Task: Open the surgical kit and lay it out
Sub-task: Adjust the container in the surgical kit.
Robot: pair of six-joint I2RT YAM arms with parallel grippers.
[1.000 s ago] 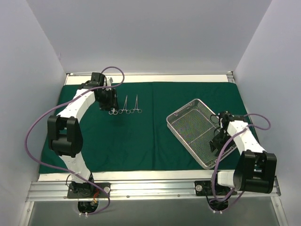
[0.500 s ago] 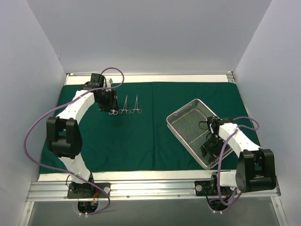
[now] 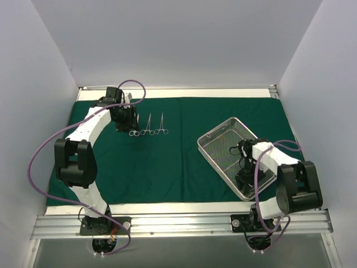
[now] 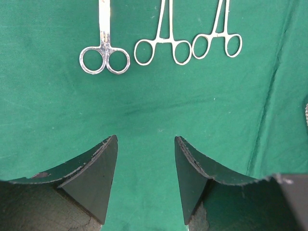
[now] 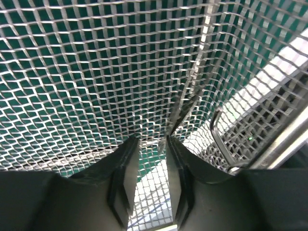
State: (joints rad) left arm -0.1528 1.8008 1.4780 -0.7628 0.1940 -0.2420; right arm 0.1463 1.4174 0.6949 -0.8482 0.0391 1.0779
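Surgical kit's dark green cloth point(image 3: 167, 167) opened out flat across the table, wrinkled here and there, reaching nearly from side wall to side wall. On its far left part, three small silver instruments in a neat row, side by side, ring handles toward the arms: scissors point(image 4: 104, 44) leftmost, then two ring-handled clamps point(image 4: 163, 41) point(image 4: 217, 35). Left gripper point(image 4: 146, 144) poised over bare cloth just short of the scissor and clamp rings, fingers spread wide, nothing between them. From above, the far end of the scissors partly covered by the left arm's black wrist. Purple cable point(image 3: 39, 156) looping from each arm out past the cloth's edges. On the right part of the cloth, the rectangular wire-mesh tray point(image 3: 220, 145), set at an angle to the table's edges, green showing through its floor. Near end of the tray hidden from above by the right arm reaching into it. Right gripper point(image 5: 153, 142) low inside the tray, close over the mesh floor, fingers only narrowly apart, with mesh alone visible in the gap. Inside the tray, nothing loose, only the tray's own slim metal rod running across the mesh floor; its contact with the fingertips impossible to judge. Dark wire handle point(image 5: 216, 137) at the tray's end wall, beside the right finger.
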